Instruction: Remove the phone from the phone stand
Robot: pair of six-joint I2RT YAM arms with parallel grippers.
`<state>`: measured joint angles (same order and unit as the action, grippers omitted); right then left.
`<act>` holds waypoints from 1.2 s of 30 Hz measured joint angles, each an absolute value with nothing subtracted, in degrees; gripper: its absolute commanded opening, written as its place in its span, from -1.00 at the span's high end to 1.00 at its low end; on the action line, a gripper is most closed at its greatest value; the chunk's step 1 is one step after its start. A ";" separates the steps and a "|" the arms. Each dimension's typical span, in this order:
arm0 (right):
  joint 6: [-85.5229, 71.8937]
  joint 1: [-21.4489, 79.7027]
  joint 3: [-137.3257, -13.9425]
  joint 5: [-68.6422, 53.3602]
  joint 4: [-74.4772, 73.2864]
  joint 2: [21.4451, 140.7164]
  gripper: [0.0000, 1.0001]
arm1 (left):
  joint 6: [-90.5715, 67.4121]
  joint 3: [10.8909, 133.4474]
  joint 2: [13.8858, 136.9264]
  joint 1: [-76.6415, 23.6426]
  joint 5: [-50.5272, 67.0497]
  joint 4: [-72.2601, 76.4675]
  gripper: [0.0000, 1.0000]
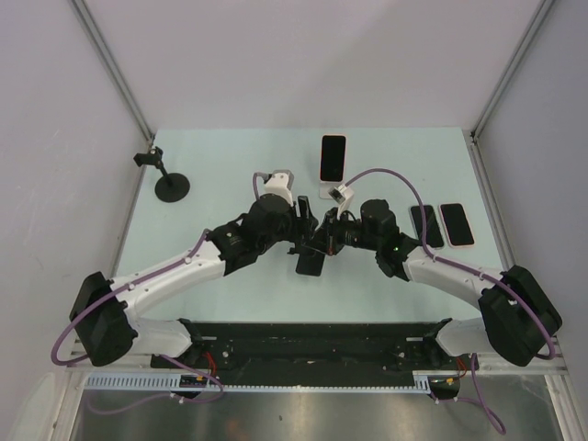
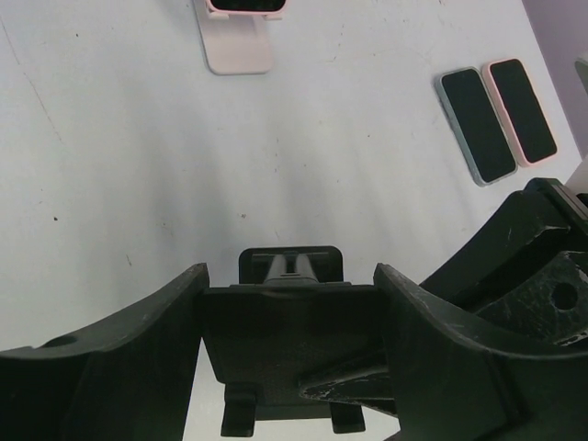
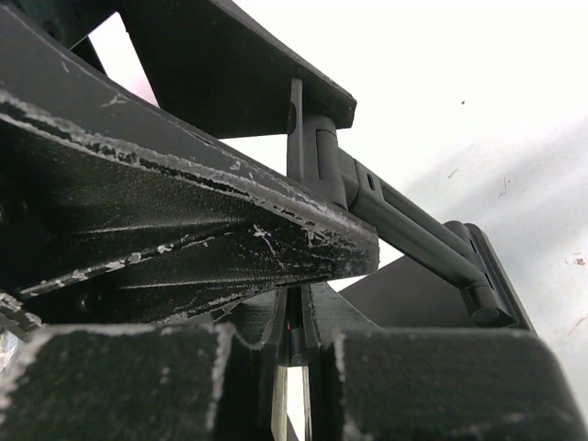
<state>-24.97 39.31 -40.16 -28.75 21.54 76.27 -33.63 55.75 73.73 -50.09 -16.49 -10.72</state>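
Observation:
A pink phone (image 1: 333, 156) stands on a pale stand (image 1: 329, 191) at the back of the table; both also show at the top of the left wrist view, phone (image 2: 246, 5) and stand (image 2: 239, 50). Both grippers meet nearer, at a black folding phone stand (image 1: 310, 264). My left gripper (image 1: 301, 241) has its fingers against both sides of that stand's plate (image 2: 276, 340). No phone shows on the plate. My right gripper (image 1: 323, 241) is shut on the plate's thin edge (image 3: 303, 322); one of its fingers (image 2: 367, 386) lies across the plate's front. The stand's arm (image 3: 413, 239) runs down to its base.
Two phones lie flat at the right, a dark one (image 1: 425, 225) (image 2: 473, 124) and a pink one (image 1: 457, 223) (image 2: 522, 110). A black round-based holder (image 1: 171, 186) stands at the back left. Walls enclose the table on three sides.

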 measured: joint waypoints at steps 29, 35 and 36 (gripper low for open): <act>-17.28 34.54 -37.45 -24.32 14.31 68.53 -0.95 | -4.93 70.83 87.96 -9.96 -10.76 -12.16 0.63; -15.35 33.34 -37.34 -23.86 12.56 67.55 -0.95 | 0.51 79.24 98.78 -5.58 -8.21 -12.19 0.60; -15.14 33.08 -37.34 -23.81 12.32 67.48 -0.95 | 0.97 80.62 100.42 -4.93 -7.38 -12.08 0.60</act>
